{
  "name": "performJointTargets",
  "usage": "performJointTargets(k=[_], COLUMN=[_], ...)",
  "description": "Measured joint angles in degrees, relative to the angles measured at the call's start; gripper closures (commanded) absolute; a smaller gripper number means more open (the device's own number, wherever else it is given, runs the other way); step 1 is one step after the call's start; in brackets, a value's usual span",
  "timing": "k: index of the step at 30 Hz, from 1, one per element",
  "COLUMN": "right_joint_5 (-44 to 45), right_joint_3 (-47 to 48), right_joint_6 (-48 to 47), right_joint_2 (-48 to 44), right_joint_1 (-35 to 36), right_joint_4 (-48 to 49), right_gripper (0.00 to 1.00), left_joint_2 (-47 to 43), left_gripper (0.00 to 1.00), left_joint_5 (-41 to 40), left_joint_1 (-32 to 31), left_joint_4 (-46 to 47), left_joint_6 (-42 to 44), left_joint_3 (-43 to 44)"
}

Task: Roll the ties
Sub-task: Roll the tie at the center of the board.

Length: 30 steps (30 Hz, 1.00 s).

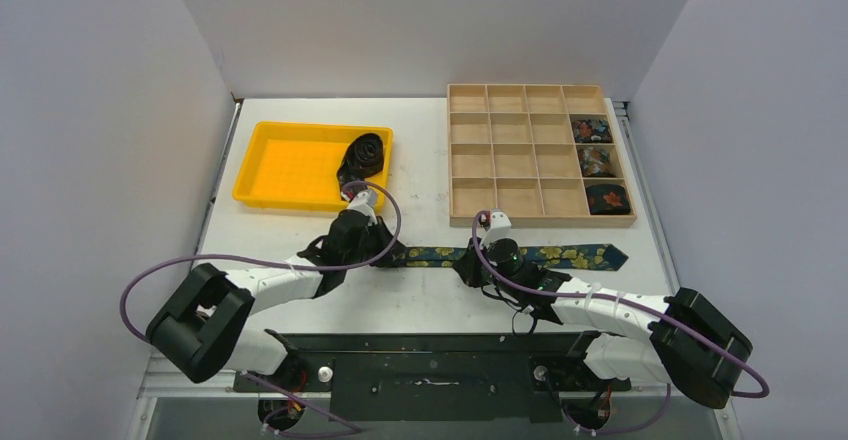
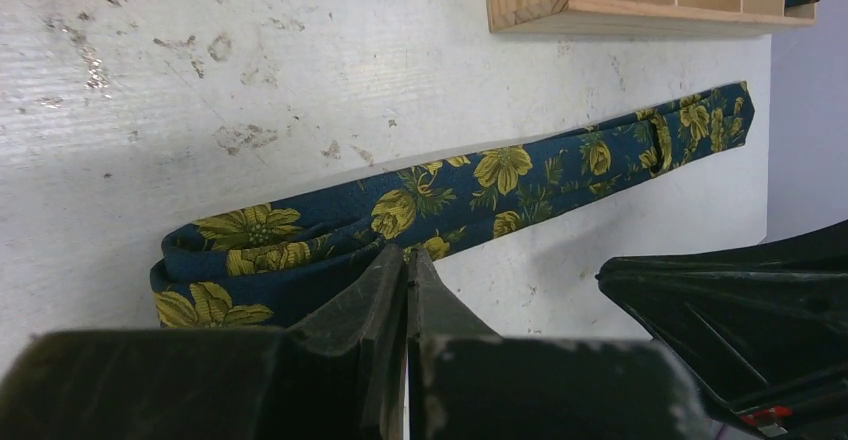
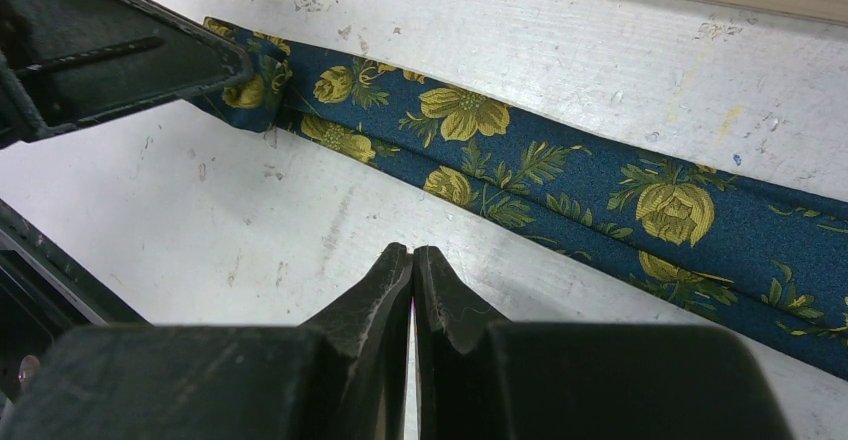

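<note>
A navy tie with yellow flowers (image 1: pixel 560 256) lies flat across the table in front of the arms. Its left end is folded over in the left wrist view (image 2: pixel 250 250). My left gripper (image 1: pixel 388 256) is at that end. Its jaws (image 2: pixel 407 257) are shut, with the tips just above the tie's near edge where the creases meet. My right gripper (image 1: pixel 468 265) is shut and empty. Its tips (image 3: pixel 412 251) hover over the table just short of the tie (image 3: pixel 560 175). A black tie (image 1: pixel 365 155) lies loosely coiled in the yellow tray (image 1: pixel 262 165).
A wooden grid box (image 1: pixel 540 221) stands at the back right, with three rolled ties (image 1: pixel 596 162) in its right column. Its corner shows in the left wrist view (image 2: pixel 620 5). The left gripper's body (image 3: pixel 120 50) overhangs the tie's end.
</note>
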Motion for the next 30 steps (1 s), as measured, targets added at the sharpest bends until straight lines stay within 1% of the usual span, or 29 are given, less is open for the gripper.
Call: performJointTargets(k=[13,20,21,22,25,28,30], right_joint_5=[0.0,0.0,0.0,0.1,0.2,-0.3,-1.9], right_joint_3=[0.0,0.0,0.0,0.0,0.3,0.5,1.3], right_joint_6=[-0.1,-0.2,-0.2,-0.4,-0.8,-1.6,-1.6], right_joint_2=[0.0,0.0,0.0,0.0,0.0,0.0,0.3], right_joint_1=[0.0,0.0,0.0,0.0,0.0,-0.2,-0.8], right_joint_4=[-0.3,-0.3,-0.3,-0.4,-0.2,0.9,1.4], right_gripper=[0.95,0.95,0.95,0.92,0.74,0.60,0.58], left_joint_2=[10.3,11.0,10.5,9.6,5.5,-1.2,-5.5], left_gripper=[1.00,0.99,0.96,0.92,0.76,0.65,0.55], left_joint_5=[4.3,5.0,5.0,4.9,4.5,3.2,1.8], left_joint_1=[0.0,0.0,0.0,0.0,0.0,0.0,0.0], left_joint_4=[7.2,8.2,7.9,7.5,5.9,3.6,1.9], left_joint_6=[-1.2,-1.7,-1.6,-1.6,-1.4,-1.3,-0.9], left_joint_3=[0.6,1.0,1.0,1.0,1.0,0.8,0.6])
